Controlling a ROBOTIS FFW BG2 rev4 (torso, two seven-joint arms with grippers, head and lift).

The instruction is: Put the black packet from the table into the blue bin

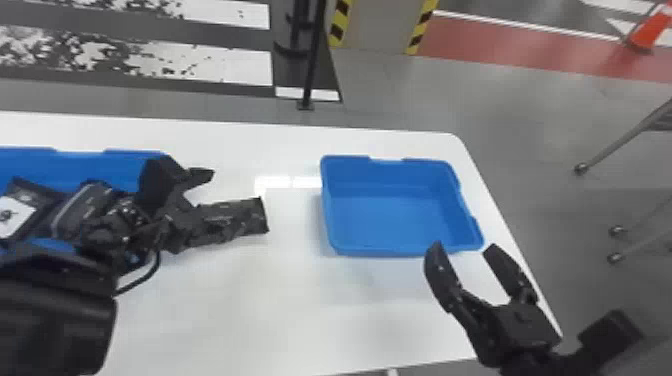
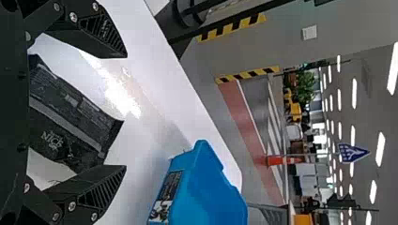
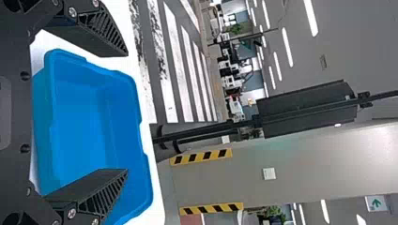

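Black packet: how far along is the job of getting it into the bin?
Nothing looks finished: the blue bin at the table's right shows bare blue inside. Nothing seems in hand; the black packet is below the spread fingers of the left claw, apparently not pinched. Left to do: close on it, lift, carry it over and release it.

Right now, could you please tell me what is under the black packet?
The white table shows past the edges of the black packet, which is framed by the open left gripper. The spot directly underneath is covered, so I cannot tell whether the packet touches the table.
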